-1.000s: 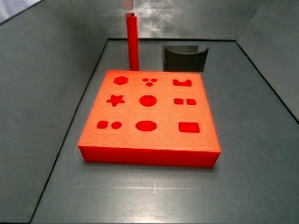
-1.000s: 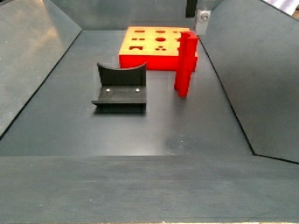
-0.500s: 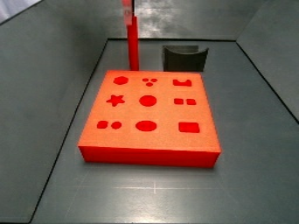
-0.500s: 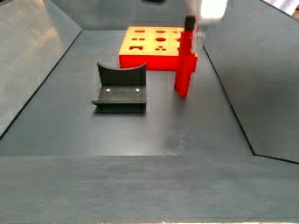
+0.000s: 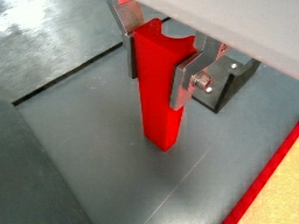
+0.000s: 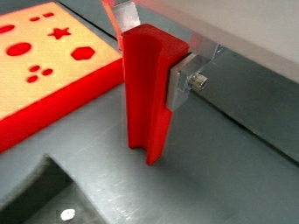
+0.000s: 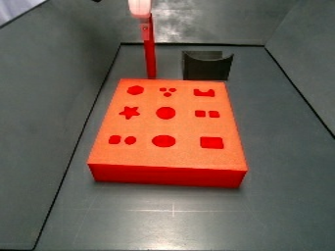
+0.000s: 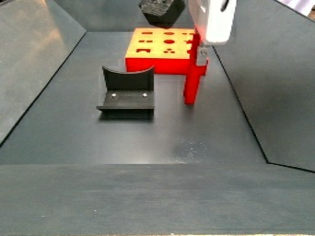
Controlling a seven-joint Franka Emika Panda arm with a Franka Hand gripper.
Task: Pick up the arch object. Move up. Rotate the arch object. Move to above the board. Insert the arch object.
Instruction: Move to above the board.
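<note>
Nearest you on the dark grey floor (image 8: 160, 138), the fixture (image 8: 127, 92) stands, and just beyond it the arch object (image 8: 194, 78) stands upright. Your gripper (image 5: 160, 54) has its silver fingers (image 5: 187, 77) closed on the bar's upper part. Farther back lies the board (image 8: 160, 46), between sloping grey walls (image 8: 37, 64).
</note>
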